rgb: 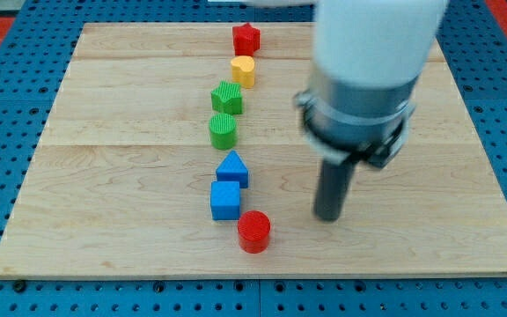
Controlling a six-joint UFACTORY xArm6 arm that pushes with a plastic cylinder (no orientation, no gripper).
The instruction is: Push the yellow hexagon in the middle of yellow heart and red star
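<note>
Nearest the view's bottom sit a red cylinder [254, 232], a blue cube [225, 200] and a blue triangle [232, 168]; the tip [327, 217] rests on the wooden board [104, 194] to their right, touching nothing — a bare rod, no fingers to open or close. Further up come two green blocks, then a yellow block [243, 70] just below the red star [246, 39] — well apart from the tip. Whether it is the hexagon or the heart cannot be told.

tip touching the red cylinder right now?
No. My tip stands apart from the red cylinder, with bare wood between them, to the cylinder's right in the view.
</note>
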